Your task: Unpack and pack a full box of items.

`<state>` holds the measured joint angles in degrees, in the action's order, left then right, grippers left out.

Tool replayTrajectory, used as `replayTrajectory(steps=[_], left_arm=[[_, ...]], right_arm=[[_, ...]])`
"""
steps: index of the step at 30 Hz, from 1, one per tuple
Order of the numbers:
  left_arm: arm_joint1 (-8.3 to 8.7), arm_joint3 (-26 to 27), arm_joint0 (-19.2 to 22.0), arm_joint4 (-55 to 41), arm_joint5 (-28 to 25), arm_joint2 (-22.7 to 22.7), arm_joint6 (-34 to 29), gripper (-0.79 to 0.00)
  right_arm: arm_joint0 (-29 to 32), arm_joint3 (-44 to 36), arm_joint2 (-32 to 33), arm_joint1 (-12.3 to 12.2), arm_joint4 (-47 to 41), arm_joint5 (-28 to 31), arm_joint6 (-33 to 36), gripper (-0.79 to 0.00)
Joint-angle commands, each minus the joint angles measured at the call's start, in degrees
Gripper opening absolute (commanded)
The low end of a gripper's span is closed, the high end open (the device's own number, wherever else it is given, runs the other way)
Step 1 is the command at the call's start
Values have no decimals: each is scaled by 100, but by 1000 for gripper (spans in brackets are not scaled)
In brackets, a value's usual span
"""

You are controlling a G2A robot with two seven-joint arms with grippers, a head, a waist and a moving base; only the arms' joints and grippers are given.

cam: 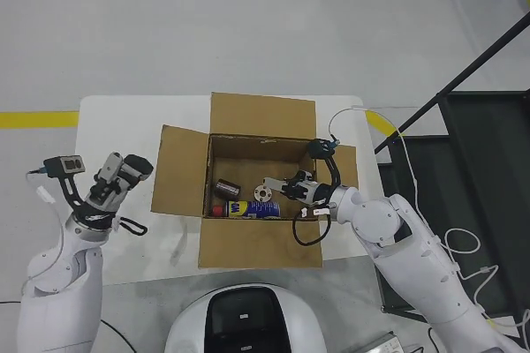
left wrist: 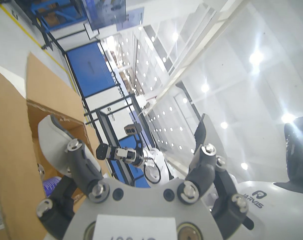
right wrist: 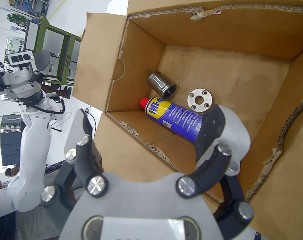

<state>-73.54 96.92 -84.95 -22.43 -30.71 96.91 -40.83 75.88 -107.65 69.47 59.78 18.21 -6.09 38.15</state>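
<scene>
- Fingers of the right gripper are spread wide with nothing between them. The gripper hangs inside the brown cardboard box, over the right half of its floor.
- Left gripper fingers are also wide apart and empty. It sits outside the box, over the left part of the white table, just beside the left flap.
- The box stands mid-table with all four flaps folded outward.
- Blue spray can with a red cap lies on its side on the box floor. Its long axis runs along the near wall, with the cap pointing at the near-left corner.
- Short steel cylinder with a dark bore lies on its side just beside the can's cap end. Its axis is skewed to the walls, and the open bore faces the white disc.
- White round flange disc, with a centre hole and smaller holes around it, lies flat between the cylinder and the right gripper, near the can's body.
- The right finger hides the can's base end in the right wrist view.
- From above, that gripper covers the floor to the right of the disc.
- Whether the cylinder touches the can is hard to make out.
</scene>
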Motion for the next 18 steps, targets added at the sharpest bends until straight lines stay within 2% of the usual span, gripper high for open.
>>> replayTrajectory(steps=[1,5,10,18], left_arm=[[3,130,-183,-145,-143,211,316,0],[-15,247,-369,-140,-95,401,1056,0],[-32,269,-236,249,373,319,1760,0],[-32,269,-236,249,373,319,1760,0]], right_arm=[[0,0,0,0,0,0,0,0],[0,0,0,0,0,0,0,0],[0,0,0,0,0,0,0,0],[-11,10,5,1,14,-6,-23,0]])
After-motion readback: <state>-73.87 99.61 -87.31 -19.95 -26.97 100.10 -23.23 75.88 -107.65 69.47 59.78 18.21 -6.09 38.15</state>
